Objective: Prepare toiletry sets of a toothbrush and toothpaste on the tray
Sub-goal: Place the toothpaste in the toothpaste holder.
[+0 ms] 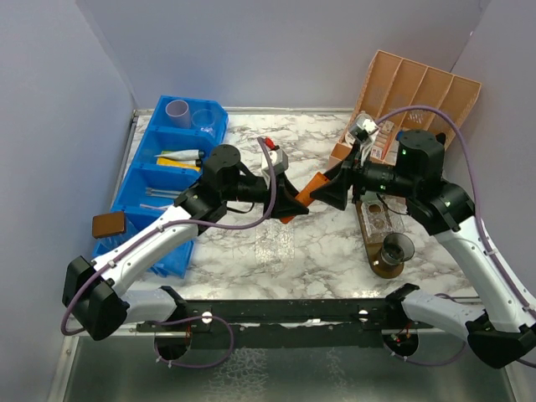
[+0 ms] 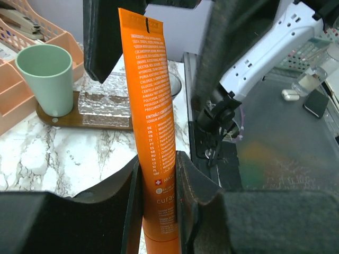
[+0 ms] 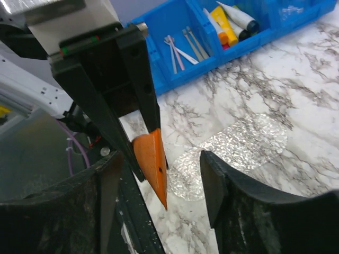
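The orange tube (image 2: 153, 127) looks like smooth, soft plastic with a satin sheen and printed text on it. The left gripper fingers (image 2: 204, 203) are matt black plastic, kinda grainy. The mint green cup (image 2: 45, 74) is matt plastic too, and the tray (image 2: 63, 117) under it looks like dark wood. The tabletop (image 1: 322, 255) is marble-look, smooth with a faint shine, plus a bumpy clear film patch (image 3: 238, 143). The blue bins (image 1: 138, 180), left side of the top view, are shiny hard plastic.
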Robot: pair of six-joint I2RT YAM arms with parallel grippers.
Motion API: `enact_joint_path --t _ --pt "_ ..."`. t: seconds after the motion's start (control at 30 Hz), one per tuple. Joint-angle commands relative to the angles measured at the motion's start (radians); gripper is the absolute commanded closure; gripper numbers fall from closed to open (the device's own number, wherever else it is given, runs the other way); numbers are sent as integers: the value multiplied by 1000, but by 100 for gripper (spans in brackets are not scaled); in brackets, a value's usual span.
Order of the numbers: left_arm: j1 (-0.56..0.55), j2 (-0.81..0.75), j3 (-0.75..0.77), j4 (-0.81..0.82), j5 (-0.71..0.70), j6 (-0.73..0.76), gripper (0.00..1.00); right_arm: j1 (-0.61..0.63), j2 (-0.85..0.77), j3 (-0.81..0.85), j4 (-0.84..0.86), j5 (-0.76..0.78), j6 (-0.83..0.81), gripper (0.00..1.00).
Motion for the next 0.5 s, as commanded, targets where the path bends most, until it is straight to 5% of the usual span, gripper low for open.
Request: enact_joint_path --t 0.0,0.17,0.4,0.47 --pt "-24 9 44 -53 -30 85 86 4 28 39 11 -131 23 45" --pt "-33 24 59 -87 -34 103 87 4 37 40 -2 -182 9 63" --pt "-36 22 61 -104 -44 120 87 4 57 37 -63 -225 -44 67" --pt "-36 24 62 -107 -46 122 87 4 56 35 -64 -212 -49 78"
